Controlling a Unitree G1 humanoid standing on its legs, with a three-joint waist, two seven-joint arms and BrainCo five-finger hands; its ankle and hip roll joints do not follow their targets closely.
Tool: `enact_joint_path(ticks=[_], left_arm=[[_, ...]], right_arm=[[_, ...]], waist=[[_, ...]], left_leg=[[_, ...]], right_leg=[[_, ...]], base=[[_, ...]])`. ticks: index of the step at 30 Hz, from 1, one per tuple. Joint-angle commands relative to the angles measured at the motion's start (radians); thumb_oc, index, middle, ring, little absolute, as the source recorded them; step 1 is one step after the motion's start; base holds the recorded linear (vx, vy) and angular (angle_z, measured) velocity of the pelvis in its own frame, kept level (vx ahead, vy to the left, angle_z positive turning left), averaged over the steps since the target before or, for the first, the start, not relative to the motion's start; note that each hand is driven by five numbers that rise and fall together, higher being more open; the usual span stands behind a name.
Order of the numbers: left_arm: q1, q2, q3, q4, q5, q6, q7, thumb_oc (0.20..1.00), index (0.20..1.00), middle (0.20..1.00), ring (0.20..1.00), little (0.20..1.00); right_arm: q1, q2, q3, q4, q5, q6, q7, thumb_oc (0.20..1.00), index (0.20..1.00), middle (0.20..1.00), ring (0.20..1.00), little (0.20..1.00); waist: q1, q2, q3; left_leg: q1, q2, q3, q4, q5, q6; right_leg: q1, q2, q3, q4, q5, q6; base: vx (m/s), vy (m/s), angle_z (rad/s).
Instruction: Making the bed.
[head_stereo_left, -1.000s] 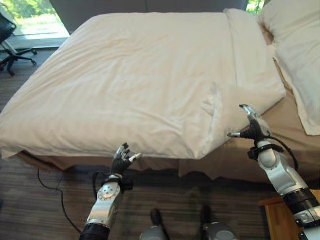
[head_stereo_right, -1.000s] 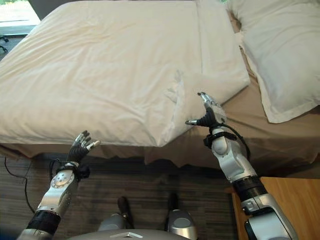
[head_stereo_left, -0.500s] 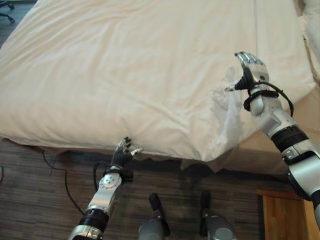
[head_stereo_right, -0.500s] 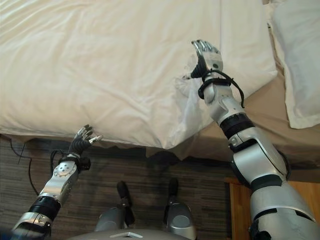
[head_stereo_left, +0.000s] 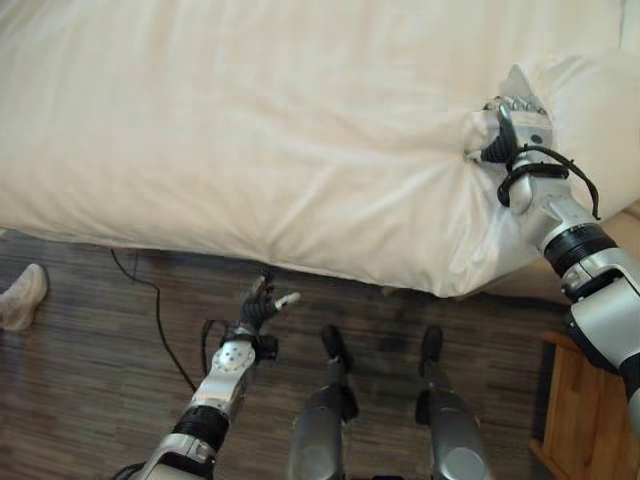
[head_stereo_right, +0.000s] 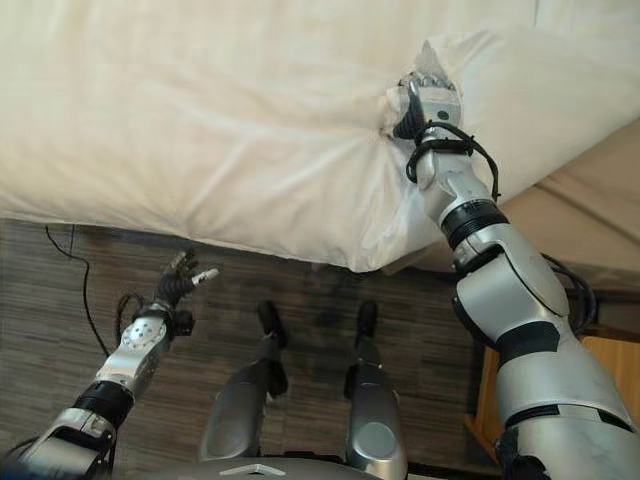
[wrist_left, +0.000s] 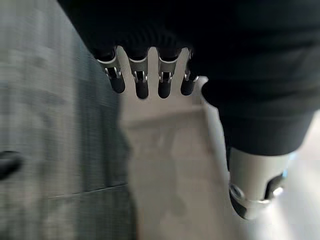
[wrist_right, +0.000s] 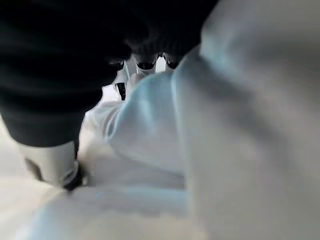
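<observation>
The right hand (head_stereo_left: 512, 128) pinches a bunched fold of the duvet (head_stereo_left: 250, 130). It looks soft, light and floppy, so grip gathered cloth near an edge. The left hand (head_stereo_left: 258, 308) hangs loosely open over the floor (head_stereo_left: 90, 360).

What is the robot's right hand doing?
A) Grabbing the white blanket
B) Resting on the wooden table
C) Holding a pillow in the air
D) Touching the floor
A: the right hand has its fingers curled into a bunched fold of the white duvet, which puckers around it.

Both eye views look steeply down from the head, sharing the bed's (head_stereo_left: 250, 130) near edge and the floor (head_stereo_left: 90, 330). Each wrist view looks along its own hand from very close: the left hand (wrist_left: 150, 75) at floor, the right hand (wrist_right: 60, 75) into bedding.
</observation>
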Motion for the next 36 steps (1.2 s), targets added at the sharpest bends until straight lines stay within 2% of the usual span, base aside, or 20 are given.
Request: enact_joint_path(ticks=[1,8,12,15,22,29,34,36], left_arm=[[-0.001,0.016,-0.016,-0.007,-0.044,-0.031,-0.013,1.0,1.0,1.0,1.0,1.0],[-0.052,-0.016,-0.037,0.035,-0.021,-0.011,-0.026,1.0,1.0,1.0,1.0,1.0],[-0.055,-0.028,-0.036,0.053,0.002,0.004,-0.03,1.0,1.0,1.0,1.0,1.0],[-0.03,-0.05,-0.013,0.073,0.027,0.032,-0.043,1.0,1.0,1.0,1.0,1.0],[0.071,-0.054,0.037,0.089,0.079,0.064,-0.074,1.0,1.0,1.0,1.0,1.0],[0.144,-0.062,0.082,0.077,0.074,0.072,-0.098,1.0,1.0,1.0,1.0,1.0],[0.151,-0.076,0.103,0.086,0.081,0.082,-0.093,1.0,1.0,1.0,1.0,1.0],[0.145,-0.083,0.103,0.093,0.091,0.086,-0.09,1.0,1.0,1.0,1.0,1.0]], right_arm=[[-0.027,-0.035,0.048,0.097,0.024,0.028,0.026,0.2,0.2,0.2,0.2,0.2],[0.035,-0.089,-0.014,-0.078,0.033,0.033,0.058,0.2,0.2,0.2,0.2,0.2],[0.109,-0.101,-0.077,-0.167,0.05,0.032,0.08,0.2,0.2,0.2,0.2,0.2],[0.255,-0.104,-0.149,-0.285,0.037,0.027,0.112,0.2,0.2,0.2,0.2,0.2],[0.491,-0.158,-0.26,-0.403,-0.013,0.019,0.16,0.2,0.2,0.2,0.2,0.2],[0.699,-0.251,-0.421,-0.396,0.011,0.014,0.169,0.2,0.2,0.2,0.2,0.2],[0.881,-0.245,-0.551,-0.404,0.037,0.026,0.163,0.213,0.213,0.213,0.213,0.213],[0.921,-0.233,-0.575,-0.402,0.05,0.028,0.167,1.0,1.0,1.0,1.0,1.0]], waist=[[0.001,-0.033,-0.031],[-0.071,-0.068,-0.089],[-0.094,-0.084,-0.117],[-0.119,-0.102,-0.152],[-0.152,-0.133,-0.194],[-0.193,-0.137,-0.214],[-0.217,-0.131,-0.218],[-0.222,-0.13,-0.218]], left_leg=[[0.067,0.057,0.008,0.004,-0.03,-0.155],[0.157,0.032,0.028,0.004,-0.082,-0.138],[0.195,0.023,0.038,0.004,-0.098,-0.129],[0.24,0.023,0.049,0.004,-0.116,-0.121],[0.307,0.023,0.086,0.004,-0.133,-0.113],[0.343,0.025,0.126,0.004,-0.137,-0.113],[0.354,0.027,0.142,0.004,-0.14,-0.114],[0.355,0.029,0.142,0.004,-0.141,-0.115]], right_leg=[[-0.073,-0.07,0.118,-0.015,-0.018,0.1],[-0.01,-0.094,0.127,-0.015,-0.026,0.105],[0.017,-0.103,0.136,-0.015,-0.026,0.106],[0.052,-0.11,0.141,-0.015,-0.026,0.105],[0.093,-0.11,0.159,-0.015,-0.021,0.112],[0.102,-0.111,0.179,-0.015,-0.012,0.118],[0.099,-0.109,0.186,-0.015,-0.014,0.118],[0.1,-0.109,0.185,-0.015,-0.015,0.117]], base=[[0.0,0.0,0.0],[0.03,0.046,0.02],[0.04,0.057,-0.03],[0.04,0.035,-0.14],[0.03,0.016,-0.15],[0.01,-0.002,-0.25],[0.02,-0.017,-0.15],[0.02,-0.031,-0.08]])
